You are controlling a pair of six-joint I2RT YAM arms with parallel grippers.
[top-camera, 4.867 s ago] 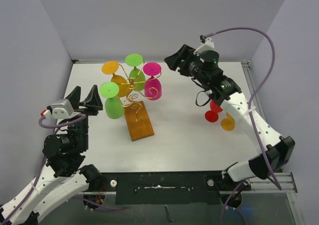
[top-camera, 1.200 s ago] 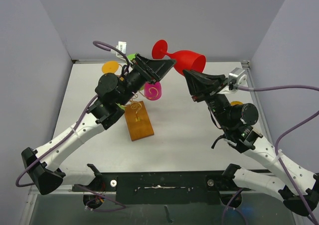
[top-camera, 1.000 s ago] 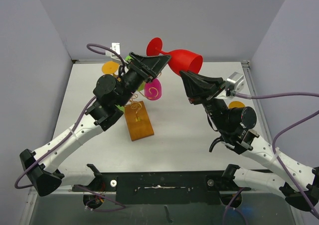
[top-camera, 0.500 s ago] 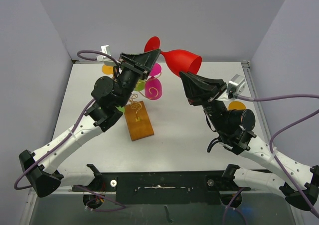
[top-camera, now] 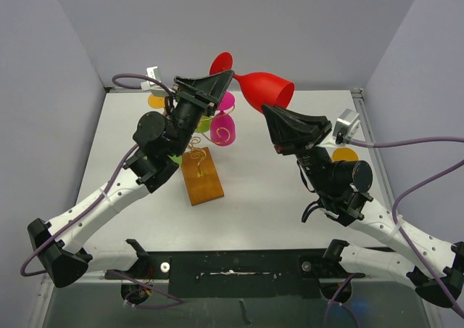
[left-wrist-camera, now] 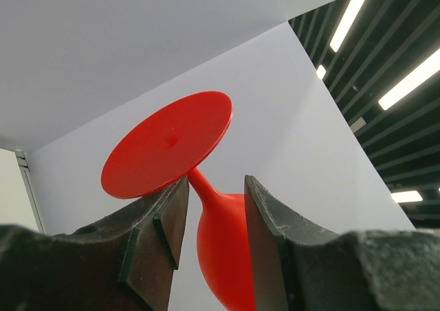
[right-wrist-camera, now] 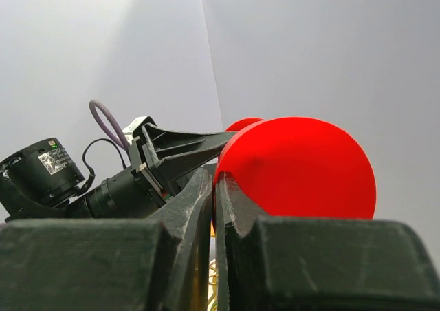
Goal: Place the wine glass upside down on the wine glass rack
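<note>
Upper centre of the frame: the left end effector (top-camera: pixel 226 75) has shifted up and left over the past second. Its fingers are spread and straddle the stem of the red wine glass (top-camera: pixel 265 88) without clamping it. The glass lies near-horizontal in mid-air, foot leftward. The right end effector (top-camera: pixel 268 112) pinches the bowl rim.

Judgement: handover under way, hanging not begun.

The left arm hides most of the wine glass rack (top-camera: pixel 202 177) — free hook unconfirmed, stem contact unclear.

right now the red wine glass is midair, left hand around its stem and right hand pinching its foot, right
Not the foot: the right hand pinches the bowl's rim of the red wine glass, as the right wrist view shows. The left hand is around its stem.
</note>
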